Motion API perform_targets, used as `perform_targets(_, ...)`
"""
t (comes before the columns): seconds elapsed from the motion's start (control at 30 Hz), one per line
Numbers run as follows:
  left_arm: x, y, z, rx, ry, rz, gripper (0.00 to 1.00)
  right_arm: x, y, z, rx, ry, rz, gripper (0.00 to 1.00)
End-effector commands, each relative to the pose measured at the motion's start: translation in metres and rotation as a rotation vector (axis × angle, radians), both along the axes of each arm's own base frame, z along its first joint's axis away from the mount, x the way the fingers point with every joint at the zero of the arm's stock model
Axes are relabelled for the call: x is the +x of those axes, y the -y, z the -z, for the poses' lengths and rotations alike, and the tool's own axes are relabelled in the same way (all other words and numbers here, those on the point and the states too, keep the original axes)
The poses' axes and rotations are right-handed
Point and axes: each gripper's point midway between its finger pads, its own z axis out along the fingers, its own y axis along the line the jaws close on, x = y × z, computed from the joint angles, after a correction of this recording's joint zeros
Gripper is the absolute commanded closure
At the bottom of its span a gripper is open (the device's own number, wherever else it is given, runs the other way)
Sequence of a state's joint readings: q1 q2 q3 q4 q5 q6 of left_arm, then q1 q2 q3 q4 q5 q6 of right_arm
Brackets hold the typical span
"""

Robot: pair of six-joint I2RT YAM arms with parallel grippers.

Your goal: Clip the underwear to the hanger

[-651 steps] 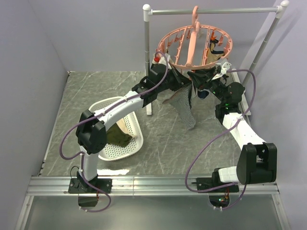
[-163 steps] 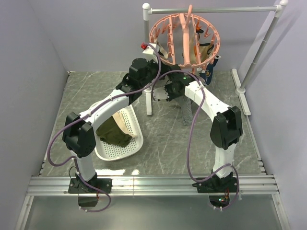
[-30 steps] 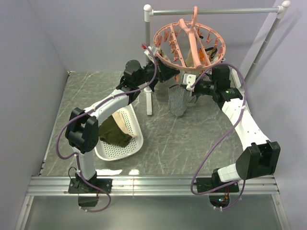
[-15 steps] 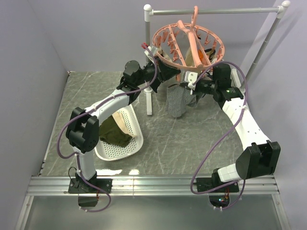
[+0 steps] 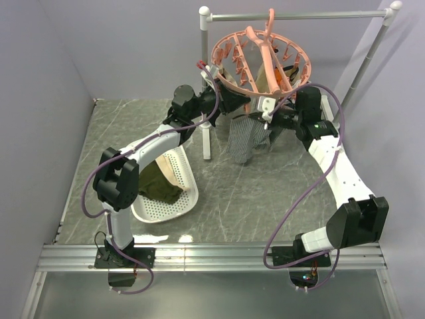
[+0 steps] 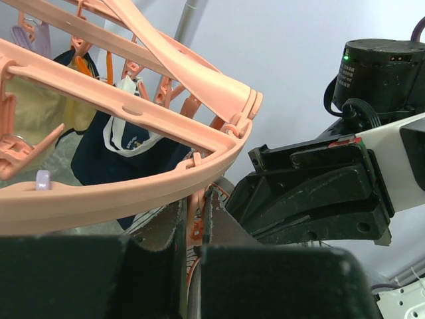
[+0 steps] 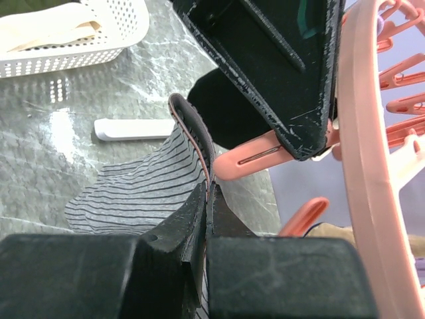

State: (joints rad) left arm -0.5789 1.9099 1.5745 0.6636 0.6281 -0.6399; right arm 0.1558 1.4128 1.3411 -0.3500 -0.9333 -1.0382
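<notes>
Top external: high and behind, looking down over the table (image 5: 279, 199). Wrist cams close in — left looking across at the hanger (image 6: 133, 189), right down along the underwear (image 7: 133, 193); overlap at hanger rim.

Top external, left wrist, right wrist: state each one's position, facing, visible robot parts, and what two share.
Top external: above, behind the robot, facing down; left arm, right arm, round salmon-pink plastic hanger.
Left wrist: faces across past the left gripper at the hanger.
Right wrist: faces down past the right gripper at grey-and-white striped cotton underwear.
Both wrists share the hanger.
</notes>
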Motion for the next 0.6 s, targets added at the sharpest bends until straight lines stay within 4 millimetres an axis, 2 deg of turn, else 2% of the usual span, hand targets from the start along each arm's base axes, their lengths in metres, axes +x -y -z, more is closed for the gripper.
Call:
perform_targets(0.0,-0.0130,0.0051,-0.0030,-0.003,0.058,0.052,1.00,0.0038,-0.0006,-0.0351,0.041,0.082,-0.012,1.00)
perform_targets(0.57,-0.0168,0.0082,0.0032,-0.001,0.037,0.081,1.00,0.0064,0.0017,-0.0436,0.068,0.088,-0.005,1.00)
